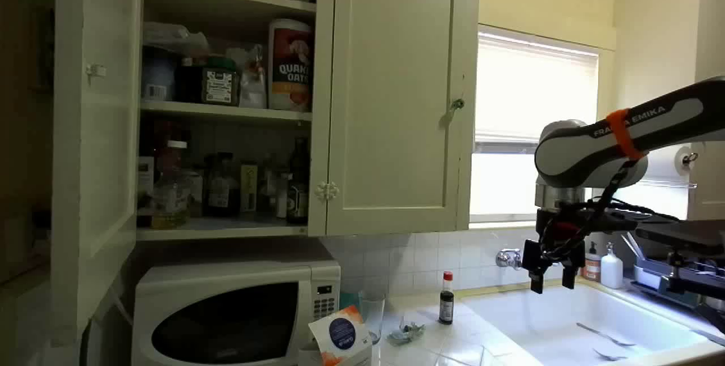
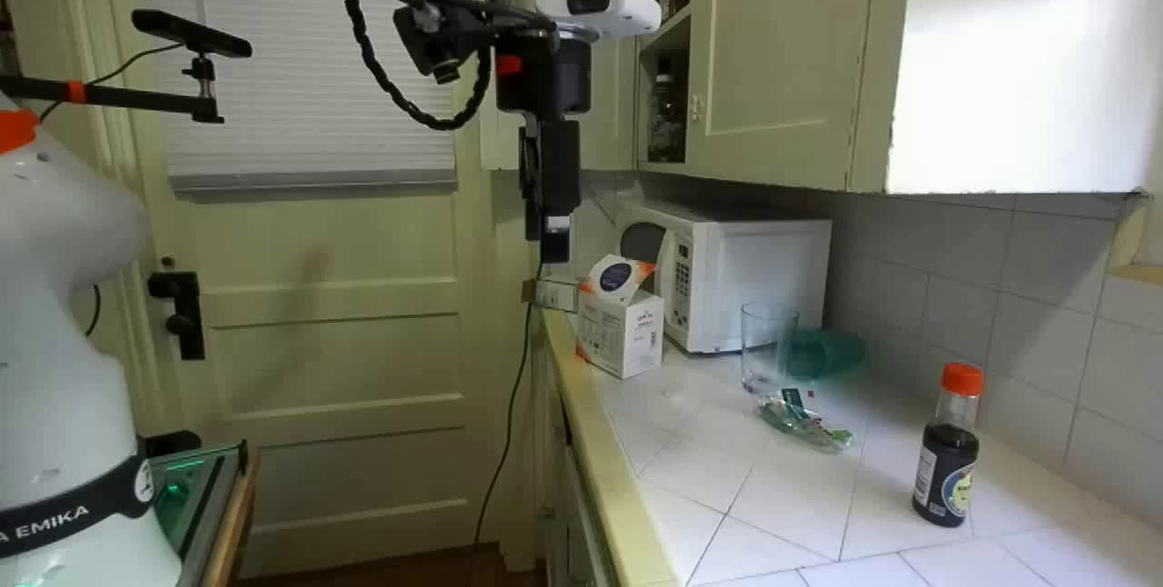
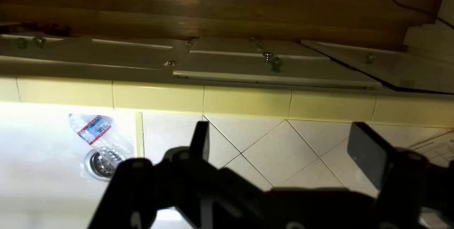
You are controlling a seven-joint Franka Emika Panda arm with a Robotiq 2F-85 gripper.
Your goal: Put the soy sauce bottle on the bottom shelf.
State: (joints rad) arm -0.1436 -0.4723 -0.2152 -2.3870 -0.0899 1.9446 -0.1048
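Starting high with the white wall cupboard [image 1: 396, 83]: finding a door [image 1: 102, 128] standing open in an exterior view, so counting access to the inside as done

Dropping to the tiled countertop [image 2: 745, 496]: meeting the sink [image 1: 527, 320] along an edge, backing onto the tiled wall [image 2: 1036, 314] along another, and carrying the microwave [image 1: 235, 309] toward the end away from the sink

Checking the bottom shelf [image 1: 221, 233]: holding bottles and jars [image 1: 224, 190] toward both front corners, so likely needing a gap picked near the front edge, and seeing the placing as not yet done

Turning to the gripper [image 1: 553, 284]: hanging in the air well apart from the shelf, apparently above the countertop near the sink-side edge, going by the wrist view

Coming to the red-capped soy sauce bottle [image 2: 947, 464]: standing upright on the countertop in both exterior views, near the wall-side edge and closer to the sink than to the microwave, untouched and well apart from the gripper

Ending with the fingers [image 3: 367, 154]: standing wide apart, grasping nothing, so leaving, by this judgement, nearly the whole job: reaching, gripping, lifting, carrying to the open cupboard and setting down on the bottom shelf
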